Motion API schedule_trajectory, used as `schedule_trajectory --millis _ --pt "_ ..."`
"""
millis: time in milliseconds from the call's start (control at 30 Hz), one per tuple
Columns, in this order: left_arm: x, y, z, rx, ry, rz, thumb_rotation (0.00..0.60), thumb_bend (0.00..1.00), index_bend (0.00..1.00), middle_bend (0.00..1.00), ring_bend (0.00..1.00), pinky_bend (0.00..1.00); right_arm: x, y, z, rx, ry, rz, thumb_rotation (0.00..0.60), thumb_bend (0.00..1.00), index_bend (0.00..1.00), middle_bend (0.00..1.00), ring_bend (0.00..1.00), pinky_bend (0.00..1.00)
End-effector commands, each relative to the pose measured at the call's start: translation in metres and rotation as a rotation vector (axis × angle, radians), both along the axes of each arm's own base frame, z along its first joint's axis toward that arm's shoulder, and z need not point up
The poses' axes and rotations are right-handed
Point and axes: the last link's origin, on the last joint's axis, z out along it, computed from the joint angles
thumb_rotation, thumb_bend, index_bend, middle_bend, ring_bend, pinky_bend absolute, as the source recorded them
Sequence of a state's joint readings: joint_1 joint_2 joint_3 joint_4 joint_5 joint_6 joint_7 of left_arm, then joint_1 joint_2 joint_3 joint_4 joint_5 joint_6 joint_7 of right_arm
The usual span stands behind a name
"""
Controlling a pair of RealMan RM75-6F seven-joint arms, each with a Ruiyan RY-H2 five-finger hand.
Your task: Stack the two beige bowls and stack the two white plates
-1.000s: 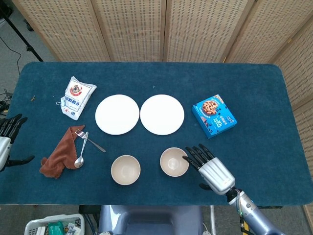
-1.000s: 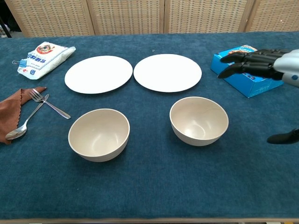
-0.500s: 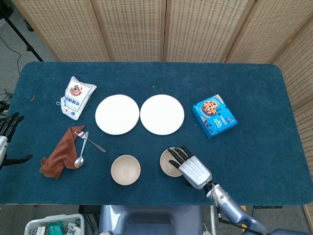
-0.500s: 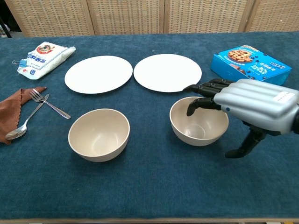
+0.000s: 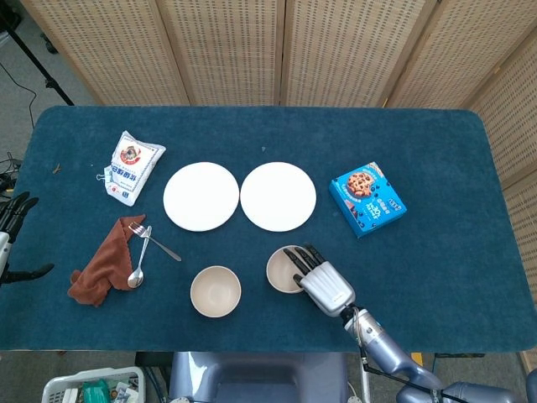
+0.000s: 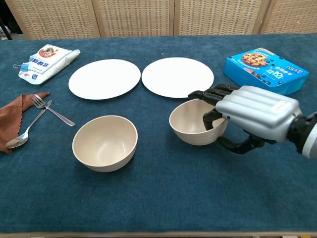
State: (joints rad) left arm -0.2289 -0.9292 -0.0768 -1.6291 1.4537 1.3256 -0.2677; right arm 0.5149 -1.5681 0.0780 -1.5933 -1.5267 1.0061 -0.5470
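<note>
Two beige bowls are sitting nearest the robot on the blue table [image 6: 158, 208]. The left bowl [image 6: 104, 143] is standing upright and alone; the right bowl [image 6: 194, 124] is being gripped by the right hand [image 6: 250, 116], whose fingers [image 6: 210, 115] are hooking over the rim into the bowl while the thumb is pressing against the outer wall from below. In the chest view this bowl is tilting slightly toward the left bowl, with a gap of cloth between the two. The left hand [image 5: 10, 239] is showing only at the table's left edge in the head view, fingers spread apart and holding nothing.

Farther left, a fork [image 6: 51, 110] and a spoon [image 6: 22, 136] are lying crossed, partly on a brown cloth [image 6: 11, 119]. Beyond the bowls, the two white plates are lying flat side by side, left plate [image 6: 104, 78] and right plate [image 6: 177, 76] almost touching at their edges. A blue cookie box [image 6: 265, 68] is lying to the right of the plates, and a white bag [image 6: 47, 59] is lying at the far left.
</note>
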Motion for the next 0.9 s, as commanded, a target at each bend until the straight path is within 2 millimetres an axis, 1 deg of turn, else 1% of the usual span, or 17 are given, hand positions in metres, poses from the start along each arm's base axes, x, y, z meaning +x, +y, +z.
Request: schedule_trajectory --millis 33,167,233,367,567,700,767,900 --pt "0.000 0.000 0.000 0.000 0.000 0.001 0.600 0.00 0.00 0.00 0.00 0.00 0.004 0.001 0.002 -0.012 -0.014 0.023 0.600 0.58 0.64 0.03 0.00 0.00" --pt "0.000 0.000 -0.001 -0.002 -0.001 0.003 0.600 0.00 0.00 0.00 0.00 0.00 0.014 0.003 0.008 -0.028 -0.044 0.077 0.600 0.57 0.65 0.04 0.00 0.00" --pt "0.000 0.001 -0.001 -0.003 -0.001 0.003 0.600 0.00 0.00 0.00 0.00 0.00 0.023 0.002 0.012 -0.027 -0.059 0.104 0.600 0.57 0.65 0.04 0.00 0.00" --pt "0.000 0.000 -0.002 -0.004 0.004 0.001 0.600 0.00 0.00 0.00 0.00 0.00 0.043 -0.004 0.015 0.013 -0.081 0.127 0.600 0.57 0.65 0.04 0.00 0.00" --pt "-0.001 0.001 0.000 0.003 0.000 0.005 0.600 0.00 0.00 0.00 0.00 0.00 0.082 -0.011 0.018 0.024 -0.129 0.182 0.600 0.57 0.65 0.04 0.00 0.00" --pt "-0.002 0.002 0.001 0.004 -0.004 0.011 0.600 0.00 0.00 0.00 0.00 0.00 0.100 -0.015 0.016 0.014 -0.161 0.194 0.600 0.57 0.66 0.04 0.00 0.00" --pt "-0.003 0.003 0.003 0.008 -0.008 0.013 0.600 0.00 0.00 0.00 0.00 0.00 0.110 -0.013 0.013 0.027 -0.193 0.200 0.600 0.57 0.66 0.04 0.00 0.00" --pt "-0.003 0.003 0.003 0.006 -0.011 0.013 0.600 0.00 0.00 0.00 0.00 0.00 0.115 -0.005 0.001 0.056 -0.179 0.225 0.600 0.57 0.66 0.05 0.00 0.00"
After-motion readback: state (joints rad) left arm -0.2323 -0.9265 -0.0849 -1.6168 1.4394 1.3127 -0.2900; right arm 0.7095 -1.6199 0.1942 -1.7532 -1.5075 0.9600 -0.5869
